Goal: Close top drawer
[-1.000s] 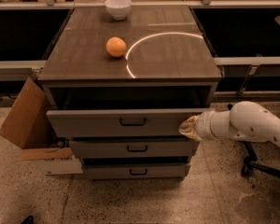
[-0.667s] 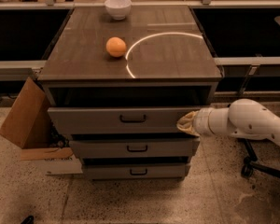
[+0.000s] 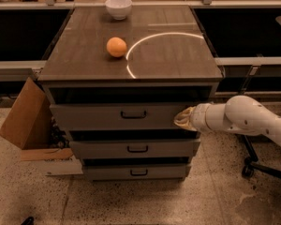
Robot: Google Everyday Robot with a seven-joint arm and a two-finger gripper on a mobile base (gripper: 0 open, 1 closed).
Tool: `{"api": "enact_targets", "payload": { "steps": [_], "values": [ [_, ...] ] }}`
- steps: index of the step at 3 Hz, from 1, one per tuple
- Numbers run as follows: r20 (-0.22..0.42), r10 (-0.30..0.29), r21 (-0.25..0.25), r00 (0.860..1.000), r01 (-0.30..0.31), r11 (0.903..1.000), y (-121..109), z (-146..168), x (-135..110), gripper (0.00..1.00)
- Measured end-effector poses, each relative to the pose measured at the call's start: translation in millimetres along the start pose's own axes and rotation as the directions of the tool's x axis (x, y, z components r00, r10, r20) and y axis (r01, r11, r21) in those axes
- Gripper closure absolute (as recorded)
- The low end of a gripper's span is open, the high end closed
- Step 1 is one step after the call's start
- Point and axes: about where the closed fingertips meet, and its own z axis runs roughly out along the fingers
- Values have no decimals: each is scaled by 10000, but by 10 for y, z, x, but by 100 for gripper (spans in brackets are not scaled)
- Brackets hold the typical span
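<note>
The top drawer (image 3: 98,116) is a wide grey metal drawer with a small dark bar handle (image 3: 133,114) at its centre. It stands slightly out from the cabinet, with a dark gap above its front. My gripper (image 3: 181,119) comes in from the right on a white arm and rests against the right end of the drawer front. Below it are two shallower grey drawers (image 3: 133,149) with like handles.
An orange (image 3: 116,47) and a white bowl (image 3: 118,7) sit on the dark wooden cabinet top (image 3: 168,55). A cardboard box (image 3: 25,116) leans on the floor at the cabinet's left. A chair base (image 3: 257,165) stands at the right.
My gripper has pressed leftward against the drawer front, and the top drawer has slid a little further into the cabinet.
</note>
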Motion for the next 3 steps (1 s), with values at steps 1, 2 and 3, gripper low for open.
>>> {"api": "enact_targets", "payload": {
  "steps": [1,2,3],
  "values": [
    [234,-153,-256,9996,159,9995,53,-128,-1,100],
    [680,-315,-669,9972,361,9971,175,-541,16,100],
    [923,-372,-1226,9950,484,9913,309,-877,74,100]
  ]
}}
